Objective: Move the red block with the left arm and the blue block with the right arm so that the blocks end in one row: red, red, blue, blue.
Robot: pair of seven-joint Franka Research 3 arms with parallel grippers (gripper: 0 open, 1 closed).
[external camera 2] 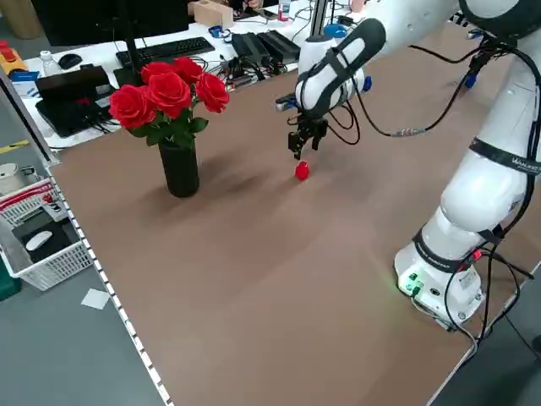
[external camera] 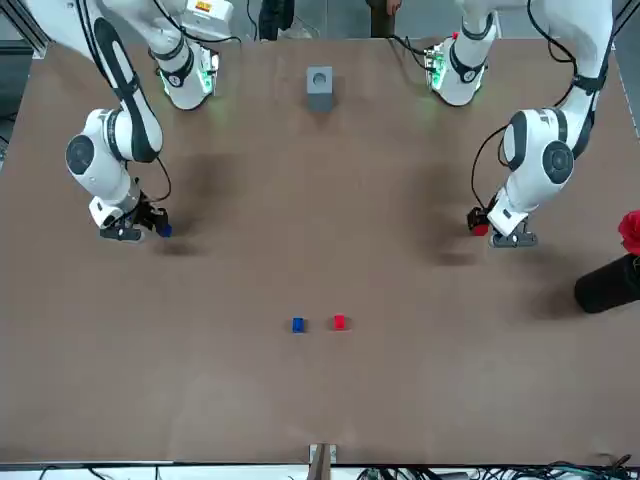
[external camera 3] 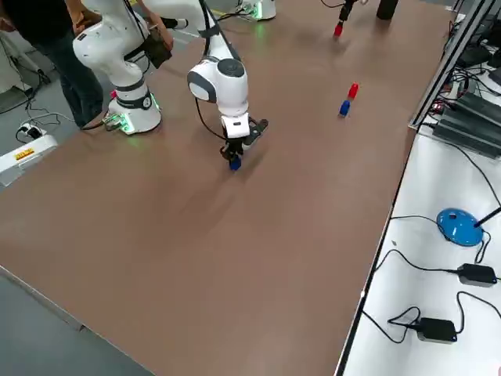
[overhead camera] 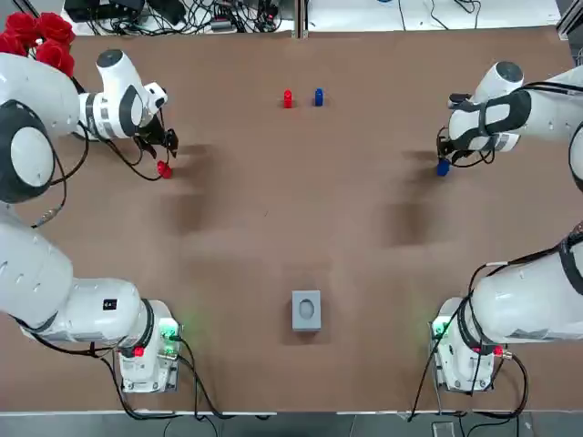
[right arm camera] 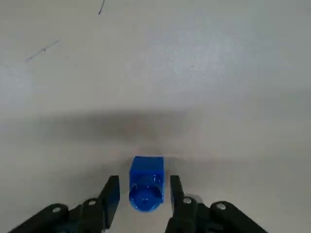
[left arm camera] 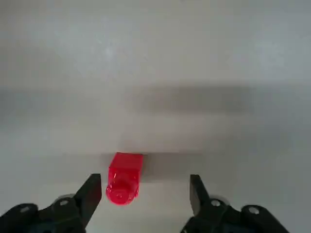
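Observation:
One red block [overhead camera: 288, 98] and one blue block [overhead camera: 318, 96] stand side by side at the far middle of the table. A second red block [overhead camera: 164, 169] lies at the far left, and my left gripper [overhead camera: 166, 146] is low over it, open. In the left wrist view the red block [left arm camera: 124, 184] sits between the fingers, close to one fingertip [left arm camera: 92, 191]. A second blue block [overhead camera: 443, 167] rests on the table at the far right. My right gripper [overhead camera: 444, 155] is down around the blue block [right arm camera: 146, 183], open, with narrow gaps on both sides.
A small grey box [overhead camera: 306, 309] sits near the front middle between the arm bases. A black vase of red roses [external camera 2: 179, 169] stands at the far left corner. A person [external camera 3: 47, 31] stands beside the table. A desk with cables [external camera 3: 462, 235] borders the far edge.

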